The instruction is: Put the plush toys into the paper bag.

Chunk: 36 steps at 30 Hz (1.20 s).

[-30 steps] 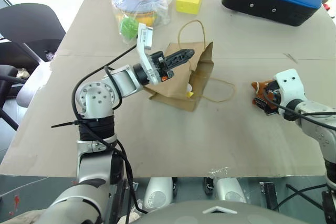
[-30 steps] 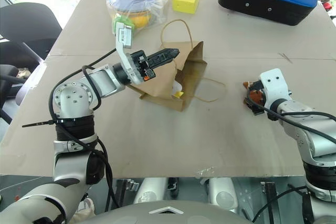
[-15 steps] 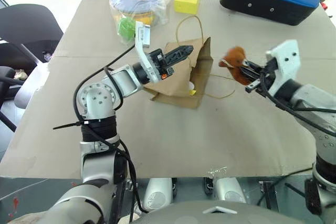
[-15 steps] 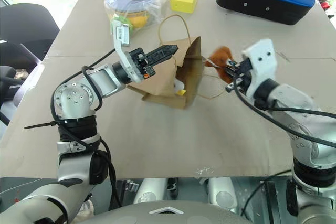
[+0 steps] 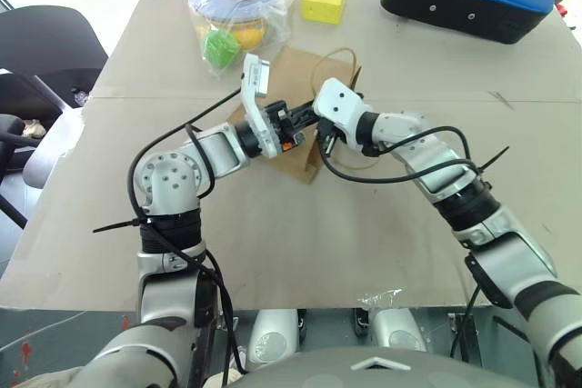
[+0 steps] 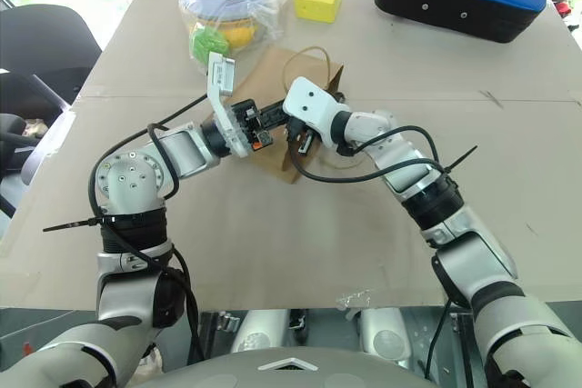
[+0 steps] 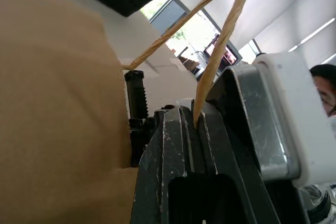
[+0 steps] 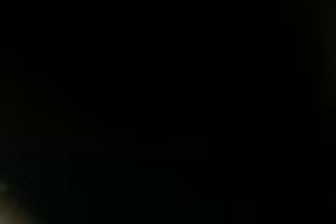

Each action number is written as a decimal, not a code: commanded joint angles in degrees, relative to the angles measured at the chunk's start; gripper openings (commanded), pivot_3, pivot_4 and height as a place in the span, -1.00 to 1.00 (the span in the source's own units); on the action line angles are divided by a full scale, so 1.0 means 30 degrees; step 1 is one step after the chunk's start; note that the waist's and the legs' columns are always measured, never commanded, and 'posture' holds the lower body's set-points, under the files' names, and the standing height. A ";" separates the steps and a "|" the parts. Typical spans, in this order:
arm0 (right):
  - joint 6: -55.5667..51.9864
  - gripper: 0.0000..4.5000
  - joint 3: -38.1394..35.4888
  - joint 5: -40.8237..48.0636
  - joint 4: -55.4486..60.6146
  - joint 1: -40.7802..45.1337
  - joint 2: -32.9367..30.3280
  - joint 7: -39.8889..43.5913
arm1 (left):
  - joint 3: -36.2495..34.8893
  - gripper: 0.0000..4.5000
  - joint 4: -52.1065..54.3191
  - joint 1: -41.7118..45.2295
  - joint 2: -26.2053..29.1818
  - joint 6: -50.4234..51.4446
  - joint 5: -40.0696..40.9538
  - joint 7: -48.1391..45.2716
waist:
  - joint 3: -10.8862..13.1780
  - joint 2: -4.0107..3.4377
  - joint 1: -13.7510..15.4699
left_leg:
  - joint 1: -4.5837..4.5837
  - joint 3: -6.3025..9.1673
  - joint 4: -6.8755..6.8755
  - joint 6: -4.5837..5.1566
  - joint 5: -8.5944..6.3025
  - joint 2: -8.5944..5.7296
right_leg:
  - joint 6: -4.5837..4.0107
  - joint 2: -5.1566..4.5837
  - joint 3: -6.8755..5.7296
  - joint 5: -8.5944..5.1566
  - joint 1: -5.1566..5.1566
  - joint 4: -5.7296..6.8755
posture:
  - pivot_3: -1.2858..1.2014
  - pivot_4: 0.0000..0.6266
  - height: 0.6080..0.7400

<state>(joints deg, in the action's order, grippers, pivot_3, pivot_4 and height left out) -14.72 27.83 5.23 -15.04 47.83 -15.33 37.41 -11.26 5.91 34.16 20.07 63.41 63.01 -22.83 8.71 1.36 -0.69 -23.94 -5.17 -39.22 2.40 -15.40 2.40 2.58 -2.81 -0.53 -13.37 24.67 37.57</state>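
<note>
Pinching the cord handle (image 7: 221,44) flat in the left gripper (image 7: 195,117), shut hard on it, and so propping up the mouth of the paper bag (image 5: 293,74). Reaching in from the right with the right gripper (image 5: 324,141), sunk past the rim into the dark inside; open or shut in there, cannot tell. Reads as the drop step: getting a plush toy down into the bag. No sign of the plush toys on the table (image 5: 409,224) round about, so judged to be hidden behind the paper. Next, by the look of it: letting go well inside, then backing straight out through the mouth without snagging the loose handle loop or dragging the bag along. Lying on its side mid-table, that bag, with the long axis roughly left to right, mouth facing right toward the incoming arm and closed base to the left.
</note>
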 commanded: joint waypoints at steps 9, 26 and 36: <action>-0.0350 0.77 -0.2276 -0.0532 0.3167 -0.3097 -0.0312 0.0303 | -0.0591 -1.00 0.0290 -0.0221 0.1926 -0.0855 -0.0577 -0.1982 | 0.0003 -0.0006 0.0004 | 0.0002 0.0003 0.0000 -0.0004 0.0001 0.0038 | -0.0001 -0.0040 -0.0018 0.0000 0.0001 0.0030 | 0.03 -0.52 1.00; -1.9458 0.77 -1.0033 0.3257 1.5033 -0.9712 0.1738 -0.5342 | 0.0295 -1.00 -0.0712 0.0686 0.1996 -0.2081 -0.2465 -0.3870 | -0.0001 0.0000 0.0041 | 0.0011 -0.0019 -0.0006 -0.0004 0.0001 -0.0021 | -0.0006 -0.0028 -0.0010 -0.0004 0.0001 0.0033 | 0.03 -0.52 1.00; -1.6890 -0.97 -1.2078 0.6715 1.1709 -0.8887 0.5805 -0.4364 | 0.0434 -1.00 -0.0129 0.0541 0.1823 -0.2239 -0.3068 -0.4233 | 0.0003 -0.0008 0.0074 | 0.0002 0.0004 0.0008 0.0002 -0.0003 -0.0028 | -0.0004 -0.0017 -0.0007 -0.0004 0.0002 0.0019 | 0.03 -0.52 1.00</action>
<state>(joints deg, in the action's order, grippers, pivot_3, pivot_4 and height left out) -68.90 -8.61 23.83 19.23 20.77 2.61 23.20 -9.02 3.28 35.34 25.31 57.68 53.55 -34.87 8.72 1.33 -0.47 -23.94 -5.16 -39.20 2.41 -15.41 2.31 2.57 -2.89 -0.55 -13.38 24.68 37.61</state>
